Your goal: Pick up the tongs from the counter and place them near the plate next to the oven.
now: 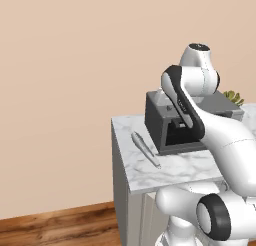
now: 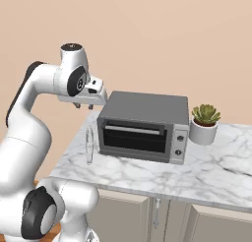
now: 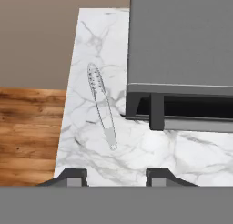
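The tongs (image 3: 102,107) lie flat on the white marble counter (image 3: 150,155), a slim grey utensil just left of the oven (image 3: 182,41). In the base views the tongs (image 1: 145,149) (image 2: 89,145) lie near the counter's left end. My gripper (image 2: 83,106) hovers well above them, over the counter by the oven's left end, pointing down. In the hand view my gripper (image 3: 117,175) has its fingertips apart with nothing between them, so it is open. The tongs sit ahead of the left fingertip. The plate is out of view.
The dark grey oven (image 2: 142,128) takes up the counter's left-middle. A potted succulent (image 2: 205,123) in a white pot stands to its right. The counter's left edge (image 3: 68,104) drops to a wooden floor (image 3: 27,132). Bare marble (image 2: 221,162) stretches right of the oven.
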